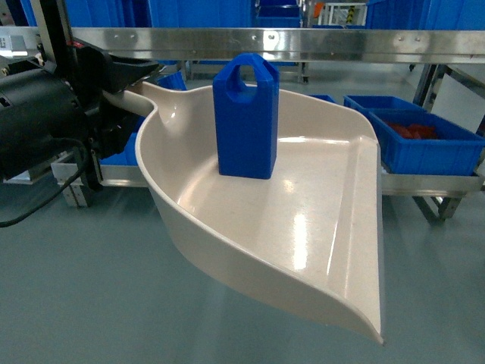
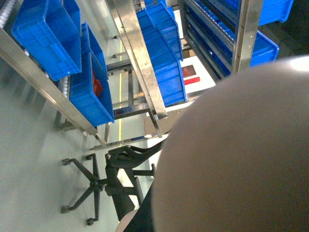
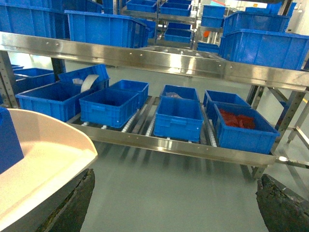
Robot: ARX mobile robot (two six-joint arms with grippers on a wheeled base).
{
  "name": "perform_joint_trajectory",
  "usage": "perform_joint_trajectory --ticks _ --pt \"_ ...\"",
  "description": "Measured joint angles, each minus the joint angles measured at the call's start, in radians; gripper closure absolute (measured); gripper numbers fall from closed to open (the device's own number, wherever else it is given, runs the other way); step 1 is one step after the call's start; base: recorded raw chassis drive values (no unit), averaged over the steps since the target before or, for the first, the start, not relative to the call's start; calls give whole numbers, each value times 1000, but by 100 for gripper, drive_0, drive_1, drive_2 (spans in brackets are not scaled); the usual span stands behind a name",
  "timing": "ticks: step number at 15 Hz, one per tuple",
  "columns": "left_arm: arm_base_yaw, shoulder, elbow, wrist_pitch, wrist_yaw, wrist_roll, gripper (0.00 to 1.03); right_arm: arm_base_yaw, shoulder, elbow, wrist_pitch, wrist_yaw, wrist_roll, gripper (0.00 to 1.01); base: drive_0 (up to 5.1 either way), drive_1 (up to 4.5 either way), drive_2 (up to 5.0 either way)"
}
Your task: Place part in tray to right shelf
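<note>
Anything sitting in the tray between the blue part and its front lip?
No. In the head view, the tray floor from the part to the lip is bare beige plastic.

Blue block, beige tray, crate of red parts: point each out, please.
Blue block [image 1: 245, 125], head view, front face.
Beige tray [image 1: 303, 227], head view, bare floor.
Crate of red parts [image 3: 240, 138], right wrist view, front wall.

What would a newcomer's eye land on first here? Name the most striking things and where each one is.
First, the solid-blue part standing upright in the middle of the wide beige tray, which fills the head view and is held by its handle in the left gripper. Behind it runs the stainless-steel shelf, loaded with blue crates; the crate at far right holds something red.
</note>
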Motion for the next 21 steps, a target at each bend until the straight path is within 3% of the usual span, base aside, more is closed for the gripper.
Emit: perform_joint_trajectory --ticks 21 --pt "3 0 -1 1 -2 0 90 0 0 0 0 0 -3 3 0 0 0"
